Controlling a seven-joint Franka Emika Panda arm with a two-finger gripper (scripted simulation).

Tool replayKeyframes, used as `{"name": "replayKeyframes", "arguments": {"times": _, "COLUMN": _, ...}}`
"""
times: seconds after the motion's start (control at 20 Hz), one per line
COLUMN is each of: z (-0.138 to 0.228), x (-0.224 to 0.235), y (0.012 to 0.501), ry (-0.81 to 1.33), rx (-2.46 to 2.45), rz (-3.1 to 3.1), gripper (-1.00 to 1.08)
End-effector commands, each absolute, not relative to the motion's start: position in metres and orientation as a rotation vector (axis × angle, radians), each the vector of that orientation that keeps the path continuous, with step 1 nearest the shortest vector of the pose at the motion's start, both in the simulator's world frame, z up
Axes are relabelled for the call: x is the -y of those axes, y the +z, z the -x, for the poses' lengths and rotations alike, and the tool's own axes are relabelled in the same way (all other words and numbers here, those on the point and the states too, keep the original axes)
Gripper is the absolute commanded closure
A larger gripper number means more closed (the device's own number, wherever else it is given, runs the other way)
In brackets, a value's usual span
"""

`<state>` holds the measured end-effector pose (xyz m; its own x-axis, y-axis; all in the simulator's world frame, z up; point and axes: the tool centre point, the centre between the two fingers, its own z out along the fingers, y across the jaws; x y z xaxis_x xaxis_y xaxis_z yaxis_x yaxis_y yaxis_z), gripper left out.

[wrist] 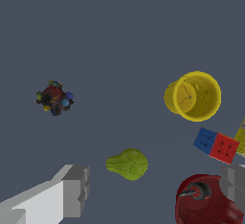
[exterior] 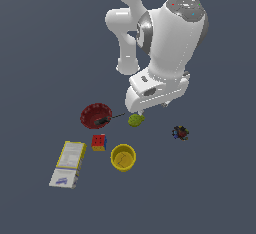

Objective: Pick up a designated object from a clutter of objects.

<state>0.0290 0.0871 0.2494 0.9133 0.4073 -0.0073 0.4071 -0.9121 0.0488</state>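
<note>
Plain dark grey worktop. We hover the end effector, fingers apart and empty, over the green blob; small dark speckled lump sits untouched, well apart. Pick not started.

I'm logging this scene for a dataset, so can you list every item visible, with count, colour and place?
dark speckled lump: 1, dark with red, blue, yellow specks, alone toward the exterior view's right
green blob: 1, green, just below the gripper, beside the bowl
red bowl: 1, red, small dark item inside, exterior view's left of the blob
colourful cube: 1, red, blue, yellow, below the bowl
yellow cup: 1, yellow, upright, beside the cube
flat box: 1, yellow and white, lying flat, far left
gripper: 1, white with grey fingers, open, holding nothing
</note>
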Motion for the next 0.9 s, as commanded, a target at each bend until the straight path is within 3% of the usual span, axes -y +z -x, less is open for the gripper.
{"name": "replayKeyframes", "arguments": {"times": 0.0, "z": -0.033, "x": -0.109, "y": 0.227, "ry": -0.001, "rx": -0.812, "rz": -2.981, "gripper": -0.92}}
{"name": "replayKeyframes", "arguments": {"times": 0.85, "z": -0.016, "x": -0.246, "y": 0.096, "ry": -0.004, "rx": -1.731, "rz": -2.609, "gripper": -0.92}}
